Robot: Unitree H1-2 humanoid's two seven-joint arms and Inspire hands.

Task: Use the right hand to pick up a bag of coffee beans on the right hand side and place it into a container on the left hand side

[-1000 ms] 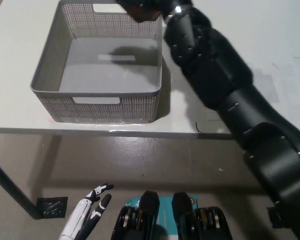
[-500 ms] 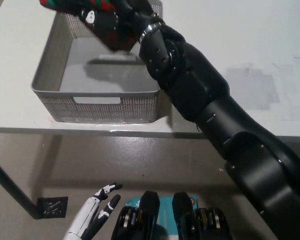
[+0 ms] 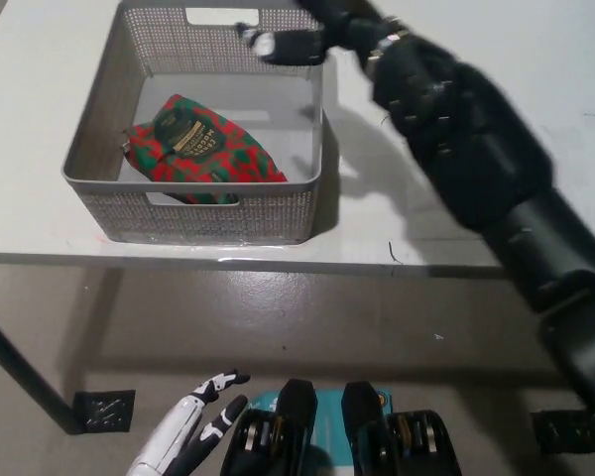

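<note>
Placement step done; release complete, retreat pending.

Left robot hand (image 3: 193, 434) low at lower left, below desk (image 3: 40, 149) edge, idle, fingers spread, empty. Grey mesh container (image 3: 193, 213) on desk at left; bag of coffee beans (image 3: 203, 149) lying flat inside on container floor, red-green, label up, toward front-left. Right robot hand (image 3: 297, 42) above container's far right rim, apart from bag, holding nothing, fingers apparently loosened though blurred. Judged next: lift right arm clear of rim and draw back rightward without snagging mesh wall.
</note>
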